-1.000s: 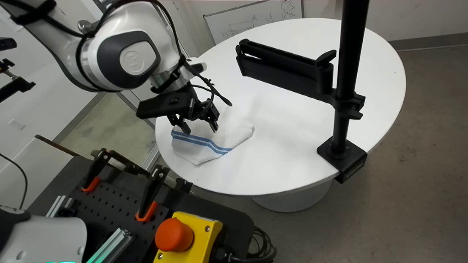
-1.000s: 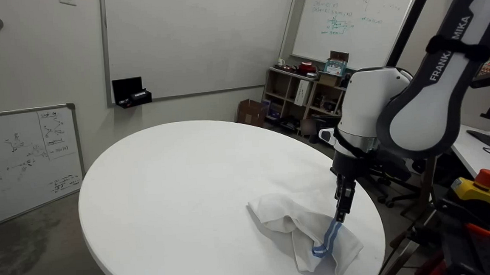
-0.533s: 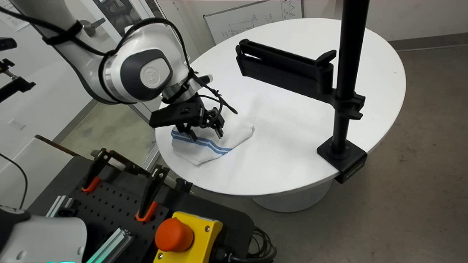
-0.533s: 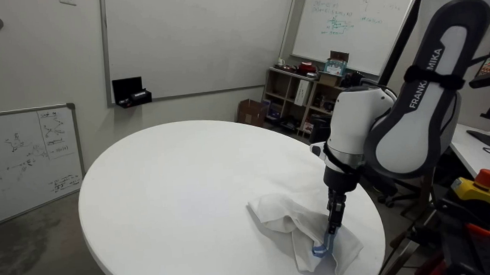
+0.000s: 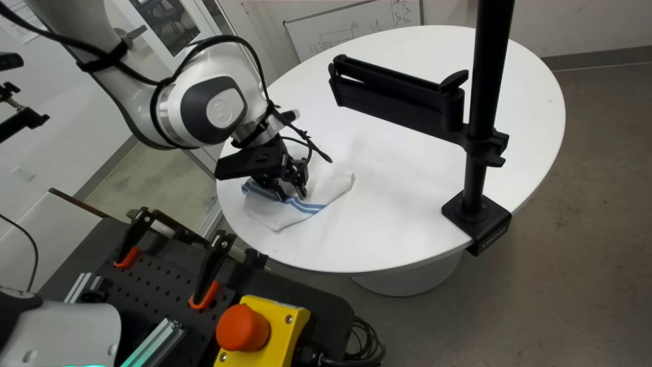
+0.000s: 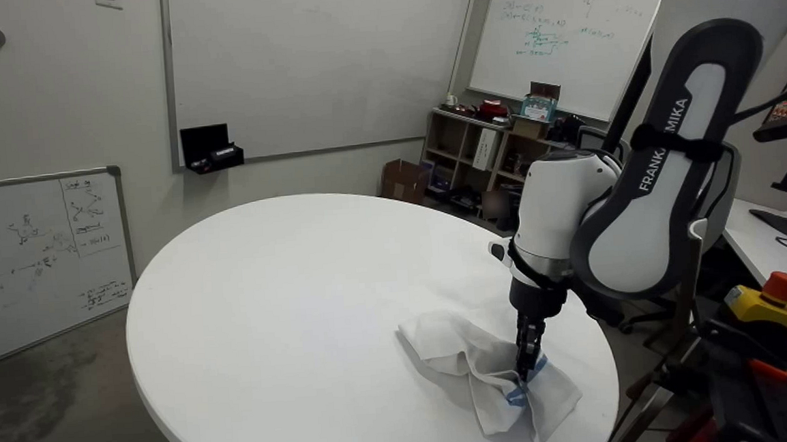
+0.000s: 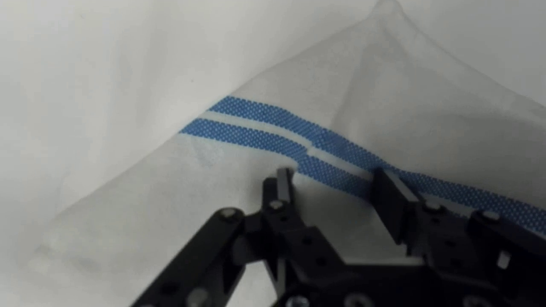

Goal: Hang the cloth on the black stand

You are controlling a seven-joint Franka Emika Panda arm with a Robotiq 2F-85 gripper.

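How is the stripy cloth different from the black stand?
The cloth is whitish with blue stripes, but the black stand is black. The cloth lies low and rumpled on the white table, while the black stand rises tall at the edge of the white table. The hand is right down at the cloth, but away from the black stand. The same: both are on the white table.

The round white tabletop (image 5: 397, 214) bears a creased white cloth (image 5: 279, 218) with blue stripes, lying near the rim, and a black stand (image 5: 480, 145), upright, its base (image 5: 490, 216) set over the edge.
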